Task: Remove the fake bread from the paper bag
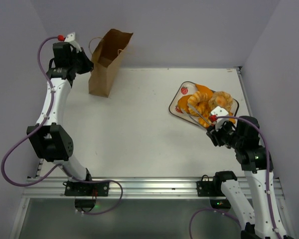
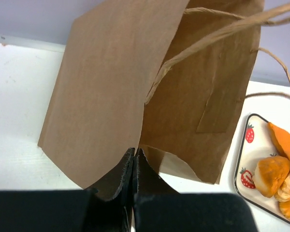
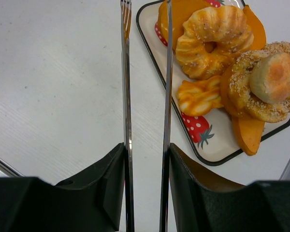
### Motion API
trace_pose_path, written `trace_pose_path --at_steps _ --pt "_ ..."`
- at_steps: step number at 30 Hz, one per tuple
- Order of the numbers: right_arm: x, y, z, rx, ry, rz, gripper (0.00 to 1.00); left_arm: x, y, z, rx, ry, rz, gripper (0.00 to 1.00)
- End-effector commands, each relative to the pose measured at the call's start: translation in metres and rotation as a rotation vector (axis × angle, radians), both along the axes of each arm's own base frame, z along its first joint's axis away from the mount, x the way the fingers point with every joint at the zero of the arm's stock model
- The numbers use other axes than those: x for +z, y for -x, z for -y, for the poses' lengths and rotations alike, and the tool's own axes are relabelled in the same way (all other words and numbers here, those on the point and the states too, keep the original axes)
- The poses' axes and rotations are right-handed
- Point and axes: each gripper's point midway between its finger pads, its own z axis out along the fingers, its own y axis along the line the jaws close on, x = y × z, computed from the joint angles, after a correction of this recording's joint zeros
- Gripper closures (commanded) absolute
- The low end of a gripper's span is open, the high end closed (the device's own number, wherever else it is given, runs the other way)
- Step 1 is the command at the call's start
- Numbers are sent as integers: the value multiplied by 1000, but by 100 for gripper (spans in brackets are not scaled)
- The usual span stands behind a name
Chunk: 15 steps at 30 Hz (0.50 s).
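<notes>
The bag [image 1: 105,62] stands at the far left of the counter [image 1: 139,129], close to the back wall [image 1: 164,30]. It leans, with its open top tipped toward the right. In the left wrist view the bag [image 2: 111,87] fills most of the frame. Its twisted handles [image 2: 217,36] arch across the upper right.

The left gripper [image 1: 88,63] sits against the left side of the bag. In the left wrist view, the left gripper [image 2: 135,157] has its fingers pressed together, with the tips meeting at a fold of the paper. Whether paper is caught between them cannot be told.

The bread [image 1: 207,102] lies outside the bag, well apart from it, on a tray [image 1: 177,102] at the far right of the counter. The tray [image 3: 217,150] is white with a dark rim and strawberry prints. It carries a twisted ring [image 3: 212,38], a round bun [image 3: 275,72] on a seeded ring, a small striped piece [image 3: 198,96] and flat orange pieces.

The right gripper [image 1: 214,116] hovers over the near edge of the tray. In the right wrist view, the right gripper [image 3: 146,19] carries two thin blades set parallel and slightly spread. Bare counter shows in the gap between them, with the tray's rim and some orange food at the top. The right blade crosses the tray's left rim.
</notes>
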Motion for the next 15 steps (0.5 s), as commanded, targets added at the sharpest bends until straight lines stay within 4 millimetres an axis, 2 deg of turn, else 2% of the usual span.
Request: trace_pose_path --at_steps 1,2,3,7,12,15 --pt "9 -5 -4 11 -25 39 58 1 11 -18 -3 109 3 100" --pt "9 -5 -4 11 -25 37 58 -7 12 -21 0 124 -5 99" --pt "9 -5 -4 12 -26 39 58 -6 14 -30 19 142 -2 99" --pt "9 -5 -4 12 -27 37 58 -10 16 -39 23 181 1 96" --pt "8 -6 -5 13 -28 32 58 -2 16 -44 27 213 22 86" --pt "8 -6 -5 15 -28 33 58 10 19 -48 36 223 55 79"
